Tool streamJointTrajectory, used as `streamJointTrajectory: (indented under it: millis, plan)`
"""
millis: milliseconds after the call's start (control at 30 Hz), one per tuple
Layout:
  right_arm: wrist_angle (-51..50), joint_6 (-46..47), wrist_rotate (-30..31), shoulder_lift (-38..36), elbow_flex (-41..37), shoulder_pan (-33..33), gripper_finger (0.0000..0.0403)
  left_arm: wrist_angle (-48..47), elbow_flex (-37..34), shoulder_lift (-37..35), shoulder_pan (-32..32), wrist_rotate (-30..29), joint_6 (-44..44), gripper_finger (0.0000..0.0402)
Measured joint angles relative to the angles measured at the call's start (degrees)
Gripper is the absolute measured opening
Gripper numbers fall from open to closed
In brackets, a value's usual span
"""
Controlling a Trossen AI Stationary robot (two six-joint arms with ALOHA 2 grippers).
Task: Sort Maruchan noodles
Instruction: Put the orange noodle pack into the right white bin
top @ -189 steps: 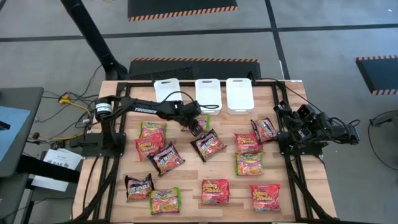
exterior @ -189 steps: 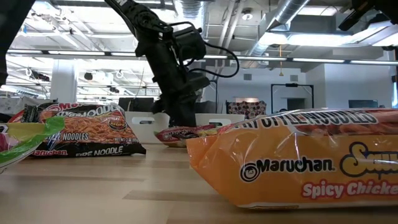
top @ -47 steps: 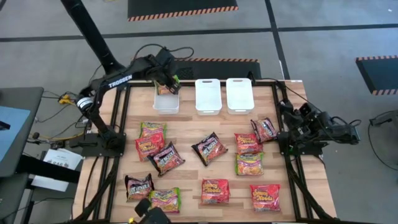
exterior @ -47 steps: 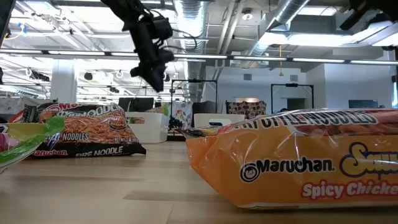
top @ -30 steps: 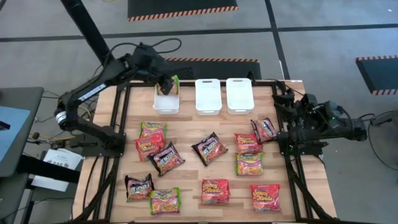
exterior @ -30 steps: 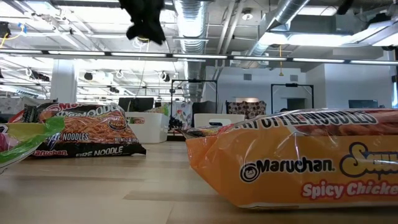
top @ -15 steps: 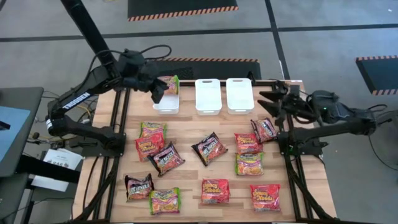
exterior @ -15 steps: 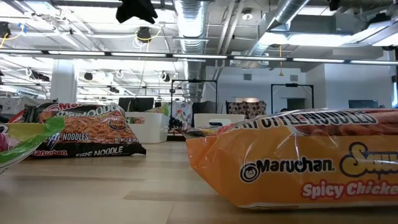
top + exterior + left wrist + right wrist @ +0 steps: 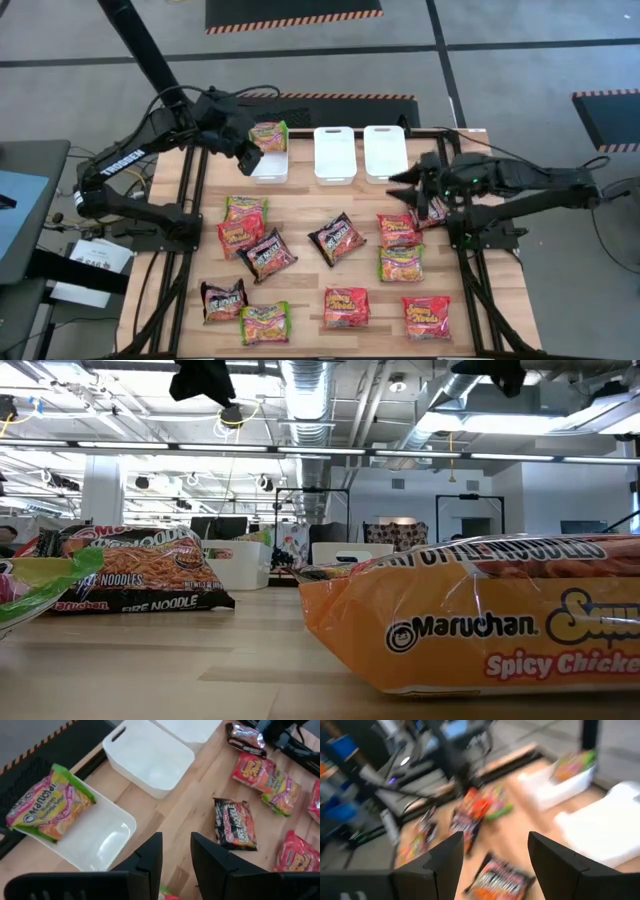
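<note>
The sorting seems to be at its beginning. In the high view, only one green-edged plastic noodle packet point(image 9: 268, 134) is already put away; it lies in the left white rectangular plastic tub point(image 9: 267, 152), at the upper centre of the frame, tilted against the far wall. The middle white tub point(image 9: 335, 153) and the right white tub point(image 9: 385, 152) beside it look empty.

All other flat plastic Maruchan noodle packets are still spread on the wooden surface point(image 9: 300, 290) in the lower half of the frame. There are two black packets near the centre point(image 9: 336, 236) point(image 9: 266, 254) and one black packet at the lower left point(image 9: 224, 299). Green-edged packets lie at the left point(image 9: 245, 209), the lower left point(image 9: 264, 322) and right of centre point(image 9: 401, 264). Red-orange packets lie along the bottom point(image 9: 346, 307) point(image 9: 426, 317) and at the right point(image 9: 397, 229). I judge that most of the work is left.

The left end effector point(image 9: 247, 152) hangs above the left edge of the left tub; in the left wrist view its fingers point(image 9: 150, 860) stand a little apart and hold nothing. The right end effector point(image 9: 412, 183) is over the packets at the right centre of the frame, its fingers point(image 9: 447, 857) spread wide and empty.
</note>
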Motion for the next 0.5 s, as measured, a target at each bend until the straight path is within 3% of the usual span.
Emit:
streamJointTrajectory:
  millis: [300,500]
  plan:
    - [-7.6,12.8,-16.5,5.8,0.0,7.5,0.0246,0.0,0.0,0.0,-4.3,0.0,0.0,0.0086]
    - [-12.1,22.9,-23.8,10.5,0.0,14.2,0.0246,0.1,0.0,0.0,-5.4,0.0,0.1,0.0086]
